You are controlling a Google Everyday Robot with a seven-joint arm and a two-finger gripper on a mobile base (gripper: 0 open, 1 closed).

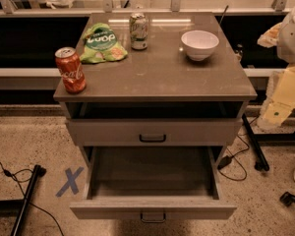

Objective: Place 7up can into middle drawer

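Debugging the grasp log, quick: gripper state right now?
Gripper: at the frame's right edge, beside the cabinet, well away from the 7up can standing on top; fully open.

Place: robot test lab, staged work cell.
Floor: speckled floor (pixel 29 136) with a blue tape X (pixel 70 181), well left of and below the gripper (pixel 281 100).
Clutter: loose cables (pixel 236 162) and black stand legs (pixel 253 141) below the gripper.
Gripper: right frame edge, just beside a lone cabinet (pixel 157 82).
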